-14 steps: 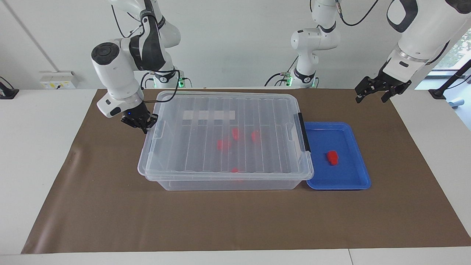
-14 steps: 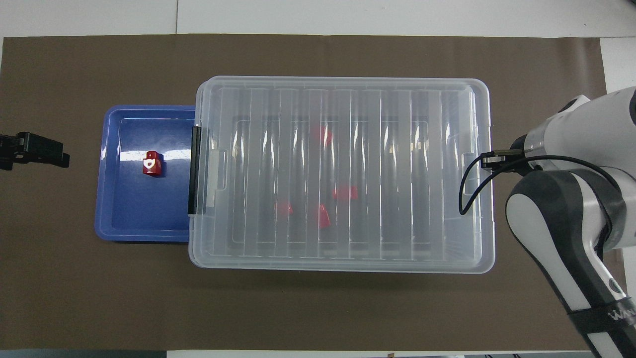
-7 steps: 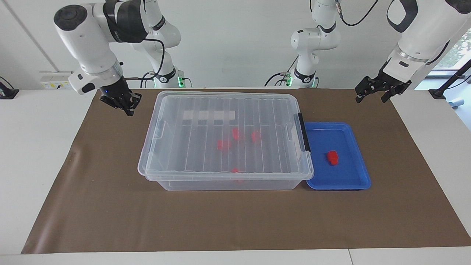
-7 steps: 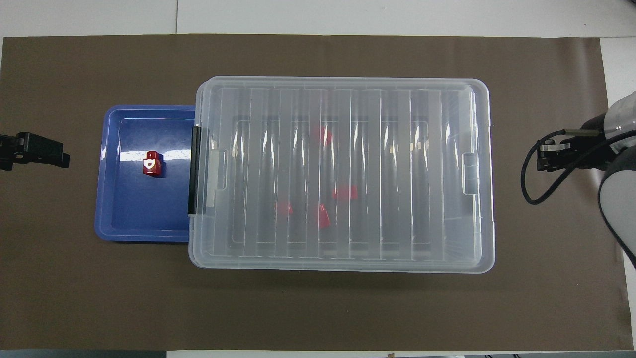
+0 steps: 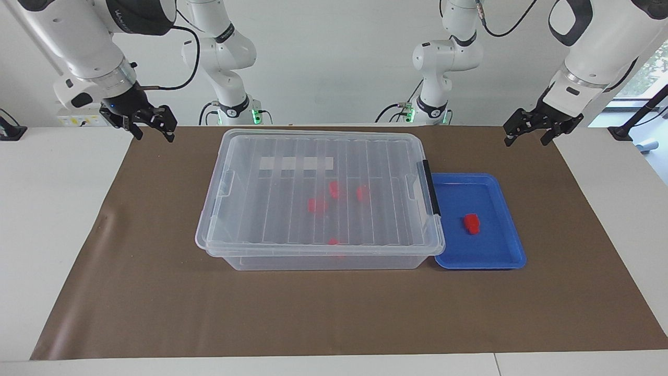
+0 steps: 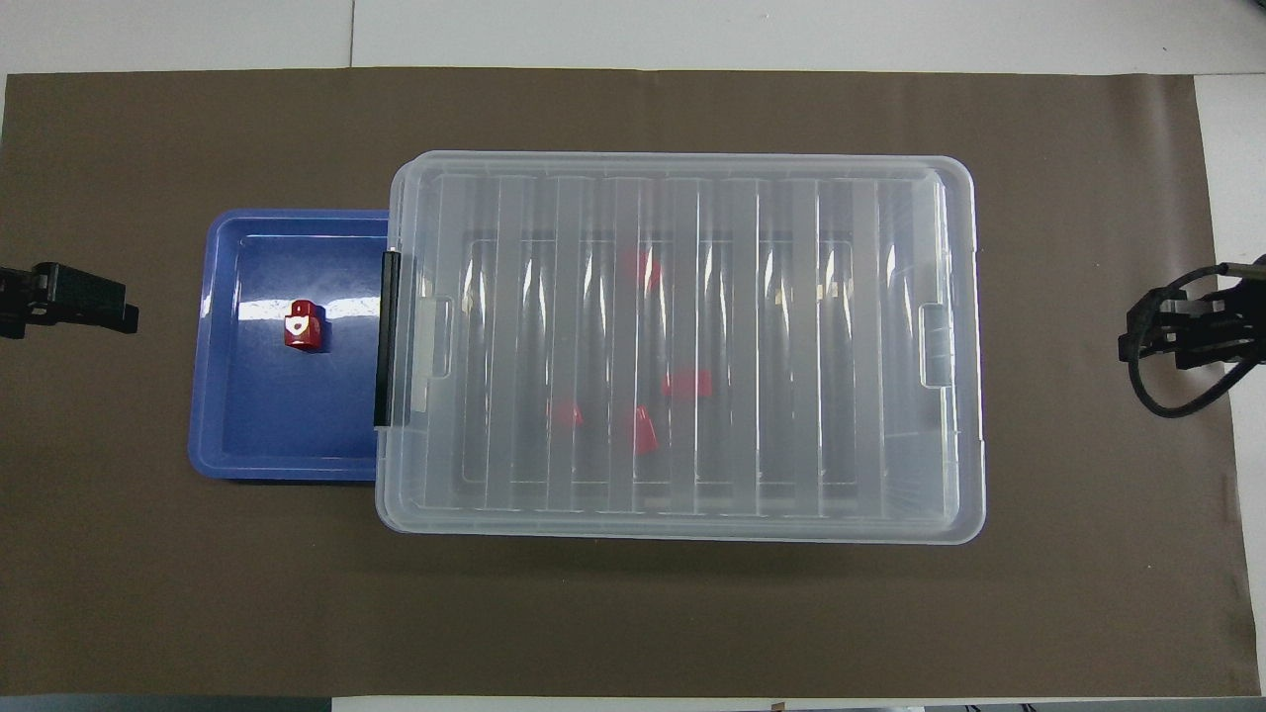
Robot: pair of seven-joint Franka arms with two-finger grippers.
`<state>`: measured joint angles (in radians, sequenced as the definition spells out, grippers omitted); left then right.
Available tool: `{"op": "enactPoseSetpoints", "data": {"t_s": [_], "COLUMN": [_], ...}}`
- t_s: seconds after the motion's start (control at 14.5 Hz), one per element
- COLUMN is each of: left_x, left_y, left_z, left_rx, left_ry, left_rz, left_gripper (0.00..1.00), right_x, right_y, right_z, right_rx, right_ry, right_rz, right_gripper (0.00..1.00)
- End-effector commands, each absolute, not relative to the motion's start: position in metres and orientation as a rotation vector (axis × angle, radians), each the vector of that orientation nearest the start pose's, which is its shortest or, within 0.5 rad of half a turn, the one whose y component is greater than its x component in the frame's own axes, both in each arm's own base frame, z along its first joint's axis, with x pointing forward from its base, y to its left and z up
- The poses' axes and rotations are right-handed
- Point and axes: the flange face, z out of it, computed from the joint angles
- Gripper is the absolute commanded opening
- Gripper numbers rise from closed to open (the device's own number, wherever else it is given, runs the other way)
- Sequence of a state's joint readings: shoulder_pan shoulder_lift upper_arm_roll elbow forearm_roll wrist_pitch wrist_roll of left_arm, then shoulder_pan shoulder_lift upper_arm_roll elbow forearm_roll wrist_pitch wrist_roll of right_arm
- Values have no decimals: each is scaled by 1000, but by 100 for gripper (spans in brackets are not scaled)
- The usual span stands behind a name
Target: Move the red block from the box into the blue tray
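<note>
Red block (image 5: 472, 223) lies in the blue tray (image 5: 501, 260), which sits just beside the box (image 5: 318, 250) at the left arm's end of the table, so the placement step reads as done, and no further move seems called for. Box lid (image 5: 318, 156) is on, with four more red blocks (image 5: 334, 189) visible through it. Right gripper (image 5: 151, 127) hangs with fingers spread, grasping nothing, over the brown mat's (image 5: 156, 292) right edge; left gripper (image 5: 528, 131) waits likewise spread and empty, over the mat's edge; nothing obstructs.
</note>
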<state>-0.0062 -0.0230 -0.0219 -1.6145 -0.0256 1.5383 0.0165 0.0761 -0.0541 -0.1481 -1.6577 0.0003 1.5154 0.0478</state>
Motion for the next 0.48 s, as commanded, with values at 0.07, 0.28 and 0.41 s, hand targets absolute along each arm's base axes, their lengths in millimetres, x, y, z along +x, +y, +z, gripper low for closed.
{"op": "enactPoseSetpoints", "data": {"t_s": [0.07,0.28,0.41], "left_x": [535,535,535], "left_y": [-17,-17,-17], "left_z": [616,616,616], "left_rx": [-3178,-3178,-3178], "left_ry": [88,85,88], "left_rz": [78,78,78], "left_gripper": [100,100,100], "right_x": [541,546,547], "right_y": [-40,-41,-40], "right_z": [597,586,587], "right_rx": [-3129,-3128,-3128], "right_ry": [156,154,149], "right_rz": [139,180,175], "right_gripper": [100,100,100]}}
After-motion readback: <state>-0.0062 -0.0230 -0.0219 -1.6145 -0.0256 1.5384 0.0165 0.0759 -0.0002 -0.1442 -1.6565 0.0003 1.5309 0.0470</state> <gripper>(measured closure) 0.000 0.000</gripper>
